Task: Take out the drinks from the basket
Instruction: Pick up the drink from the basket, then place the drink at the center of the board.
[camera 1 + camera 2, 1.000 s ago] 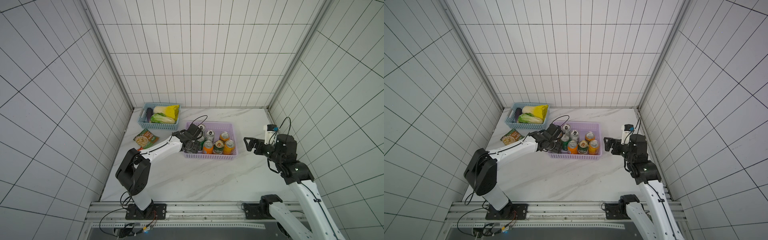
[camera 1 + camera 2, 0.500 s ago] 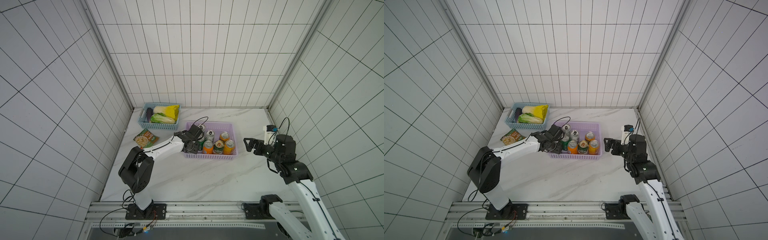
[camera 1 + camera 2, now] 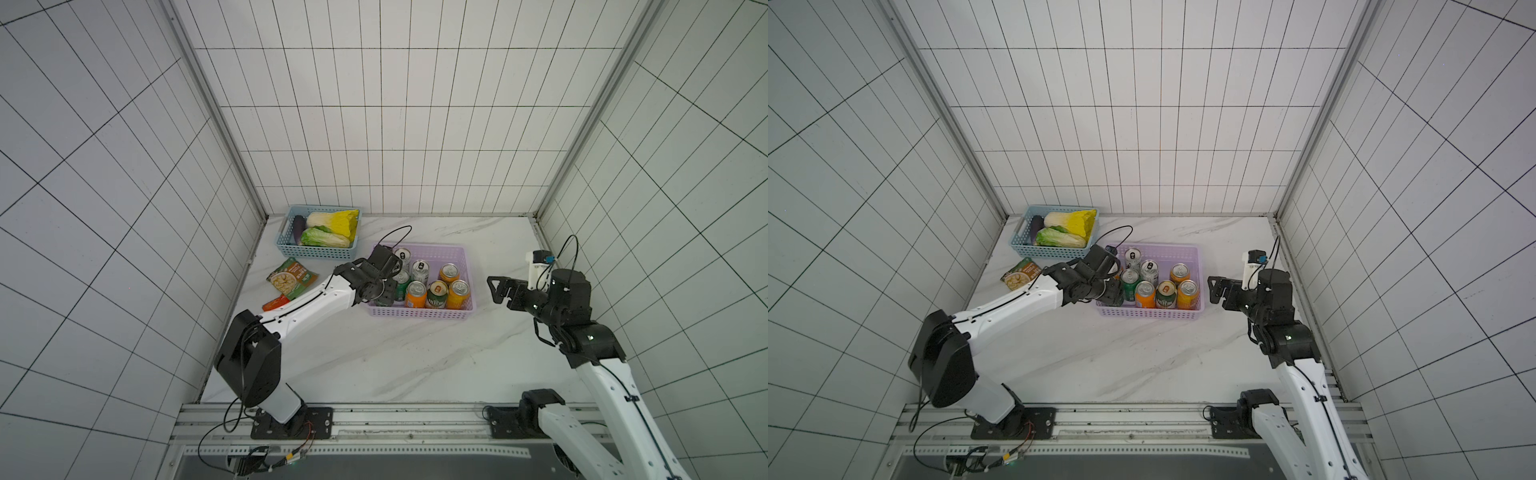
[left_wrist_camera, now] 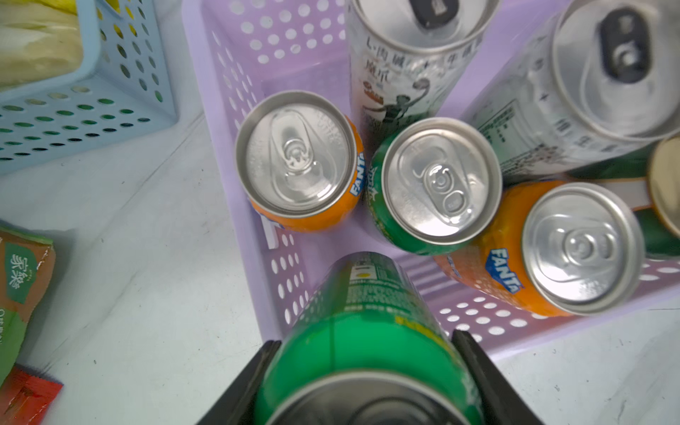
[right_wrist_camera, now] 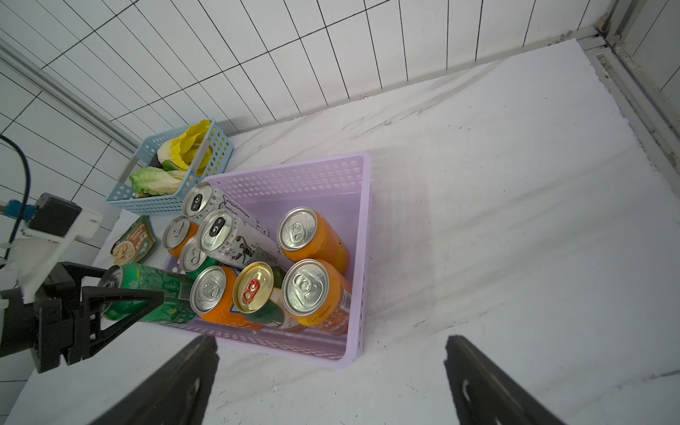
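The left gripper (image 4: 366, 342) has just been closed on the green can (image 4: 362, 294) at the near-left corner of the lilac basket (image 3: 436, 249), so lifting is judged next; the right gripper (image 3: 493, 291) is held wide, empty.

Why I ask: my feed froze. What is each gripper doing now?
Left gripper: closed on a green can.
Right gripper: open, holding nothing.

A light blue basket (image 3: 316, 252) sits on the white desk (image 3: 374, 357). It is past the left gripper (image 3: 382, 292) and off to its left, by the back wall. Inside lie a cabbage with yellow leaves (image 3: 338, 219), a green cabbage (image 3: 325, 238) and a dark purple eggplant (image 3: 298, 227). A green snack packet (image 3: 291, 279) lies flat to the gripper's left. A small red packet (image 3: 276, 303) is right beside it.
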